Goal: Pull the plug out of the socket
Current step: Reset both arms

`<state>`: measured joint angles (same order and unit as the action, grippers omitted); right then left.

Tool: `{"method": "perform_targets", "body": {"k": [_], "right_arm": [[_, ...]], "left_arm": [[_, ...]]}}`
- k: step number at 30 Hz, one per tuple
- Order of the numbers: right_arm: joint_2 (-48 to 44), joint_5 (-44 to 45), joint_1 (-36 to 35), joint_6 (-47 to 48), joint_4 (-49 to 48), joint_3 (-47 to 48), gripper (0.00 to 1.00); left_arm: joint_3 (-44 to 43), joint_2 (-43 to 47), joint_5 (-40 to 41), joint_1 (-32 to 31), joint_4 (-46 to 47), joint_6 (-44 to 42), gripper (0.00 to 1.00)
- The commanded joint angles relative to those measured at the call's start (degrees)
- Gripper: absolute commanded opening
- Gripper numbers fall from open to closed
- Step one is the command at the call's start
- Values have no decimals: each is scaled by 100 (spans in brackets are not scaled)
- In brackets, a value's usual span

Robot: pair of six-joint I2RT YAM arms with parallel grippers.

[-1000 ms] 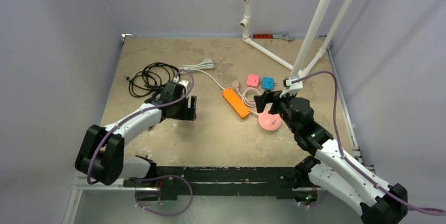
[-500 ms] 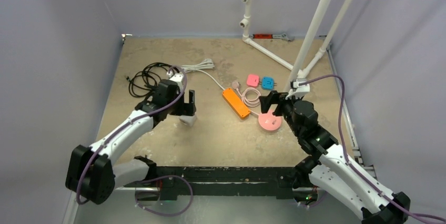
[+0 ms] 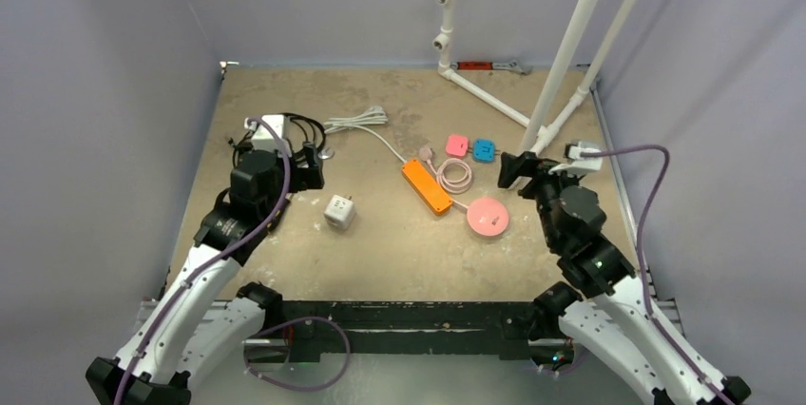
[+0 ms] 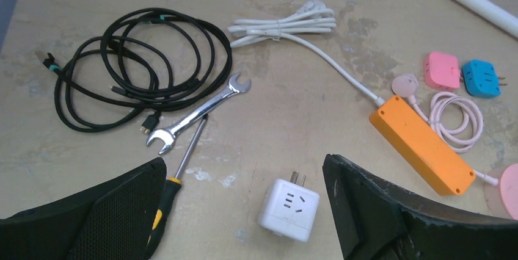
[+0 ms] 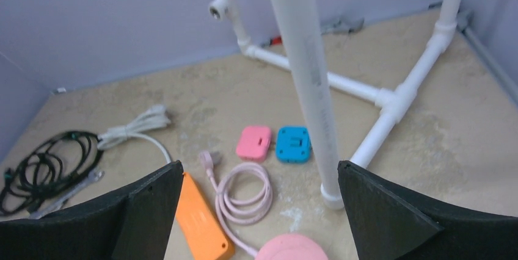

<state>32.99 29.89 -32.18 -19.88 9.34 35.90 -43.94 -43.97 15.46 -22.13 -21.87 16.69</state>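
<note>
The socket, a long orange power strip [image 3: 425, 185] [image 4: 421, 144] [image 5: 198, 223] with a white cable, lies flat mid-table with nothing plugged into its top. The plug, a white cube adapter [image 3: 338, 211] [image 4: 288, 210] with bare prongs, lies loose on the table to the strip's left, apart from it. My left gripper [image 3: 309, 165] [image 4: 243, 160] hangs open above and just behind the cube, holding nothing. My right gripper [image 3: 516, 169] [image 5: 259, 165] is open and empty, raised to the right of the strip.
Black cable coil [image 4: 134, 65], wrench [image 4: 198, 113] and screwdriver [image 4: 183, 162] lie at the left. A pink plug [image 4: 404, 84] with coiled pink cable [image 3: 454, 175] and pink disc [image 3: 488, 218] sit right of the strip. Pink [image 4: 441, 69] and blue [image 4: 482, 78] adapters and white pipes [image 3: 570, 53] stand behind.
My left gripper opened, let the white cube drop on the table, then rose and drew back to the left. The right arm pulled back to the right.
</note>
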Motion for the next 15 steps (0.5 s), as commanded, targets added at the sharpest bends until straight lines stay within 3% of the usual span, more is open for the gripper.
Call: {"method": "perform_targets", "body": {"k": [1, 7, 15], "right_arm": [[-536, 489, 26, 650, -872, 90, 99], [-1017, 658, 21, 1062, -1713, -559, 99], [-1221, 615, 19, 1231, -2015, -767, 99]], "left_arm": [[-262, 221, 152, 33, 198, -340, 99], [-43, 938, 192, 33, 322, -506, 99], [-71, 1064, 434, 33, 258, -543, 99]]}}
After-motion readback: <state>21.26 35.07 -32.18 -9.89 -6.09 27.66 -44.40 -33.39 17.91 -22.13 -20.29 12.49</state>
